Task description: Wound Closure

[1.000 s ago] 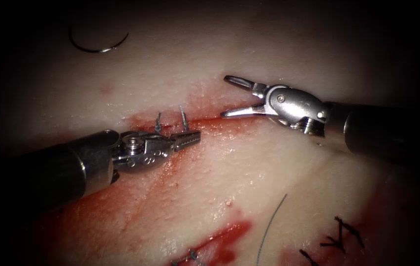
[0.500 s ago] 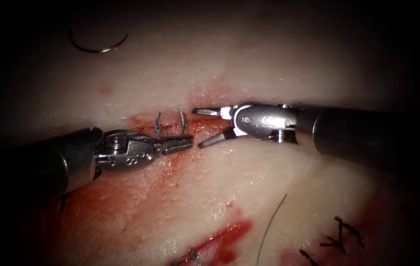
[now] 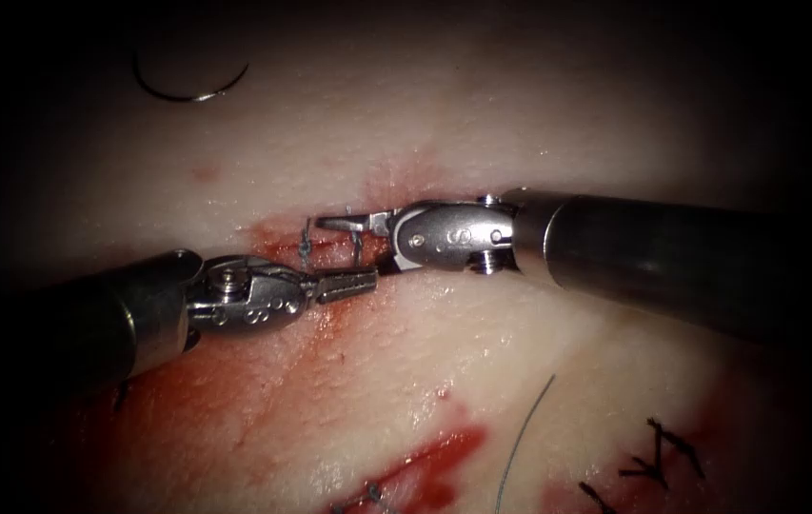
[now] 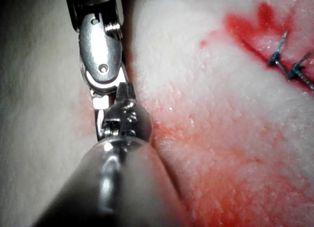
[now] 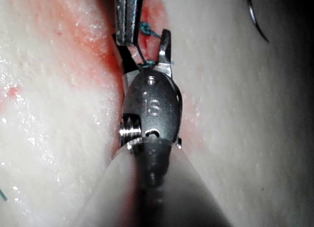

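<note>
Lying on bare tissue (image 3: 558, 133) at the upper left of the endoscope frame, the needle (image 3: 187, 90) sat well apart from both tools, held by neither and not driven into the tissue; its curve also showed in the right wrist view (image 5: 256, 18). At frame centre ran the cut (image 3: 329, 249), ringed by red fluid (image 3: 263, 381). Two short thread ends (image 3: 306, 236) stood up from the cut there. The right tool (image 3: 353, 233) reached in from the right with its jaws parted around the nearer thread end: one jaw above it, the other below. The right wrist view showed the same, thread (image 5: 144, 45) between the spread jaws, not yet clamped. The left tool (image 3: 348, 283) came in from the lower left, jaws clenched together and grasping nothing, its tip just below the thread ends and just beside the right tool's lower jaw. In the left wrist view the left tool's jaws overlapped the right tool's side by side. A loose thread (image 3: 524, 438) lay at lower centre-right, with dark stitches (image 3: 658, 457) further right and two blue stitches (image 4: 289, 65) across a second red cut.
</note>
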`<state>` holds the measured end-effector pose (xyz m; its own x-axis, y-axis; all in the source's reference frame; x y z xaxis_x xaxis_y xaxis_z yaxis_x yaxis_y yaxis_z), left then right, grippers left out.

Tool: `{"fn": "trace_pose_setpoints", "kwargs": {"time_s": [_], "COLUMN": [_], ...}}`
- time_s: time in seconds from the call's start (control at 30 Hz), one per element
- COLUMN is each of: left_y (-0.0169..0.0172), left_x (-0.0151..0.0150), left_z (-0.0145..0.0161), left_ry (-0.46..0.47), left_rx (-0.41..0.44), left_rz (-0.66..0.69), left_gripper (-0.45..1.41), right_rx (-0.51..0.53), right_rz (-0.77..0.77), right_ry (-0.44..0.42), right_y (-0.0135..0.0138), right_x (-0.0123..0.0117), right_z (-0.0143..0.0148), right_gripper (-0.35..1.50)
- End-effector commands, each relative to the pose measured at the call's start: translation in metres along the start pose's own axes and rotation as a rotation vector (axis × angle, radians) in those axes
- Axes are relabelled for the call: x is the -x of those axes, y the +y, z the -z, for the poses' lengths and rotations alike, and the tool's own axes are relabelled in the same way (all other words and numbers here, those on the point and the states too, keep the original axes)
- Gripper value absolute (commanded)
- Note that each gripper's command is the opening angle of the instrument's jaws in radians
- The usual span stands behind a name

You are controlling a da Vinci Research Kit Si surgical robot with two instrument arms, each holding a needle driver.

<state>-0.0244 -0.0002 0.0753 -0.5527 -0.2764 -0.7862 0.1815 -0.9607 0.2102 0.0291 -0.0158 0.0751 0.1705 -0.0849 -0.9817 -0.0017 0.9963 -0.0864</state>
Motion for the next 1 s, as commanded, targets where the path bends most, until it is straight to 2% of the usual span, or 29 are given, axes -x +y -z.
{"fn": "trace_pose_setpoints", "kwargs": {"time_s": [0.03, 0.27, 0.57, 0.67, 0.7, 0.73, 0.77, 0.8, 0.93, 1.0], "left_y": [-0.0006, -0.0006, -0.0005, -0.0004, -0.0004, -0.0003, -0.0003, -0.0002, 0.0001, 0.0001], "left_x": [0.0001, -0.0001, -0.0002, -0.0004, -0.0005, -0.0006, -0.0007, -0.0009, -0.0012, -0.0014], "left_z": [-0.0006, -0.0006, -0.0008, -0.0011, -0.0012, -0.0014, -0.0015, -0.0015, -0.0014, -0.0013], "left_ry": [0.001, 0.002, 0.001, -0.002, -0.003, -0.003, -0.003, -0.002, -0.002, -0.002], "left_rx": [-0.002, -0.002, -0.004, 0.000, 0.002, 0.001, 0.004, 0.010, 0.016, 0.016], "left_rz": [-0.003, 0.008, 0.014, 0.013, 0.012, 0.018, 0.017, 0.014, 0.014, 0.014], "left_gripper": [-0.45, -0.45, -0.45, -0.45, -0.45, -0.45, -0.45, -0.45, -0.45, -0.45], "right_rx": [-0.002, -0.016, -0.006, -0.003, 0.002, 0.003, 0.005, -0.026, -0.016, -0.018], "right_rz": [0.021, 0.035, 0.033, 0.034, 0.040, 0.036, 0.037, 0.039, 0.006, 0.009], "right_ry": [0.010, 0.029, 0.025, 0.026, 0.031, 0.037, 0.039, 0.007, -0.059, -0.061], "right_y": [0.0004, -0.0007, -0.0008, -0.0007, -0.0007, -0.0009, -0.0010, -0.0013, -0.0020, -0.0022], "right_x": [0.0003, -0.0008, -0.0011, -0.0010, -0.0009, -0.0009, -0.0009, -0.0008, -0.0004, -0.0002], "right_z": [-0.0016, -0.0036, -0.0040, -0.0040, -0.0040, -0.0039, -0.0039, -0.0040, -0.0041, -0.0042], "right_gripper": [1.43, 1.41, 1.41, 1.33, 1.25, 0.79, 0.44, -0.35, -0.35, -0.35]}}
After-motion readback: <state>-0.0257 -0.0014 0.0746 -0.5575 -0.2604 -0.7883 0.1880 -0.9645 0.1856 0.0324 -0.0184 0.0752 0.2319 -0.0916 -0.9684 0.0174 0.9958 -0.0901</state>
